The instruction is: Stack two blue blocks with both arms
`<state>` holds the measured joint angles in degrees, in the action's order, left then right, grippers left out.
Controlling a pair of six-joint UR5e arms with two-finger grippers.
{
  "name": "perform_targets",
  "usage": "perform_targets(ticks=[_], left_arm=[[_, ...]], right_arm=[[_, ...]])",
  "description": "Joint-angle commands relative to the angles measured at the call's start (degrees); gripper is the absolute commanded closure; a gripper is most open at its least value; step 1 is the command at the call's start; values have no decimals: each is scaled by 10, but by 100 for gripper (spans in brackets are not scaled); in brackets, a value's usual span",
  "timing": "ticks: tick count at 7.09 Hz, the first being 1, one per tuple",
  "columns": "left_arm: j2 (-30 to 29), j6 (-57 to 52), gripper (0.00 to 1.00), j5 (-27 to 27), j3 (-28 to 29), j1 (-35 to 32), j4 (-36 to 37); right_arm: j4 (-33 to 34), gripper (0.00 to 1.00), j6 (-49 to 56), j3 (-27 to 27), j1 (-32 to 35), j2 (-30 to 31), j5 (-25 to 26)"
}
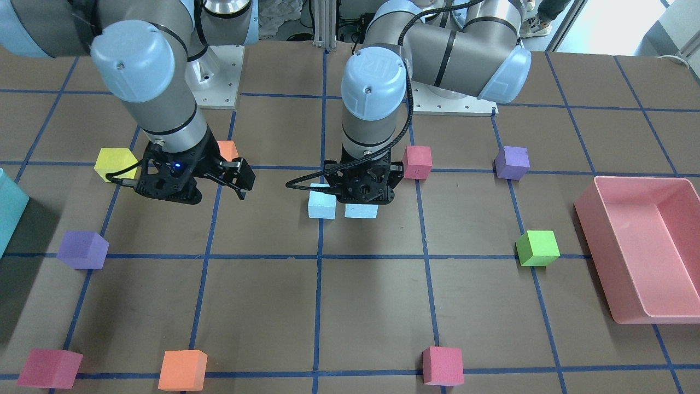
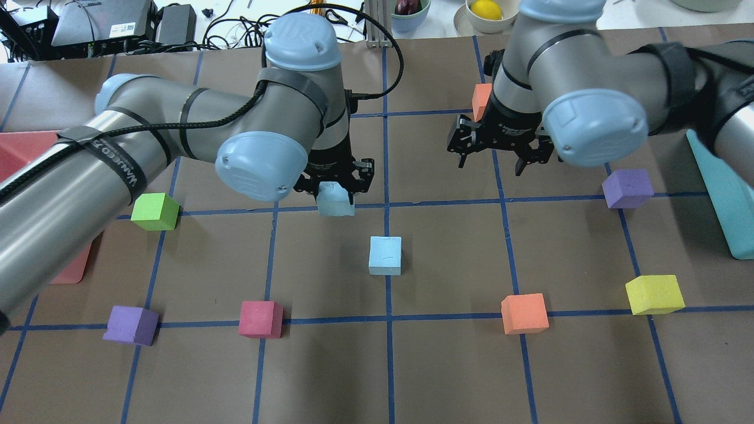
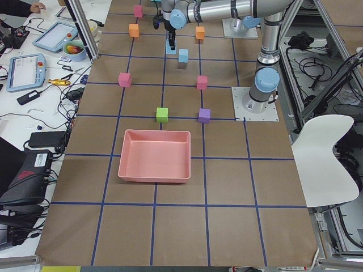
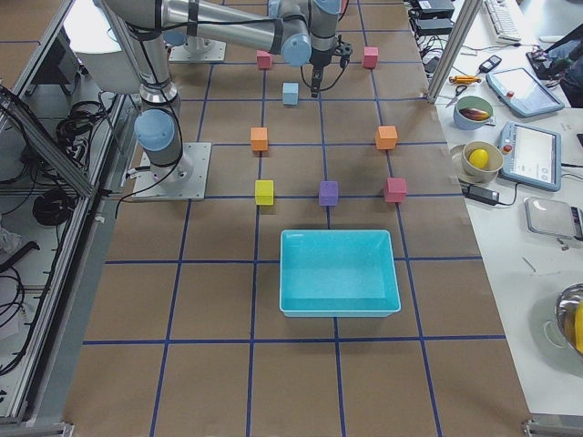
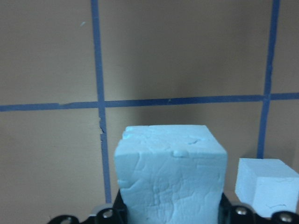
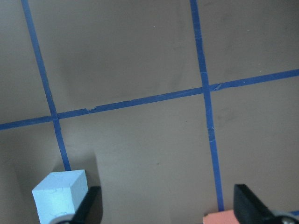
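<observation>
Seen from overhead, the left gripper (image 2: pixel 334 187) is clamped on the held blue block (image 2: pixel 336 201), a pale, scuffed cube. The second blue block (image 2: pixel 384 255) sits on the table (image 2: pixel 447 365) at about 5 o'clock from it, near but apart. The right gripper (image 2: pixel 492 164) is farther away, at 1 o'clock from that second block, its jaws wide and empty.

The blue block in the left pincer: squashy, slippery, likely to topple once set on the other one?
Probably soft and light: the held blue block shows creased, dented foam faces, so the left pincer may squash it slightly. Its matte, scuffed skin looks grippy, not slippery. Flat square faces suggest it should sit steady on the table block.
</observation>
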<state>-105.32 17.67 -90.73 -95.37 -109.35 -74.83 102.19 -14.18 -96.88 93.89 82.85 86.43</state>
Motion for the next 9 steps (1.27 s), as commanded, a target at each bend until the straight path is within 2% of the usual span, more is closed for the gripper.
perform_targets(ticks=[1, 4, 5, 6, 9], left_arm=[[-18, 40, 100, 24, -11, -43, 13], [-32, 69, 100, 25, -52, -75, 87], [-33, 67, 100, 25, -75, -75, 135], [-32, 66, 100, 26, -85, -75, 153], [-13, 63, 100, 28, -80, -77, 145]], right_arm=[[-46, 0, 15, 40, -25, 34, 2], [-59, 0, 30, 35, -26, 62, 18], [-60, 0, 46, 37, -26, 67, 61], [-61, 0, 79, 37, -27, 77, 65], [-88, 0, 89, 37, -56, 81, 65]])
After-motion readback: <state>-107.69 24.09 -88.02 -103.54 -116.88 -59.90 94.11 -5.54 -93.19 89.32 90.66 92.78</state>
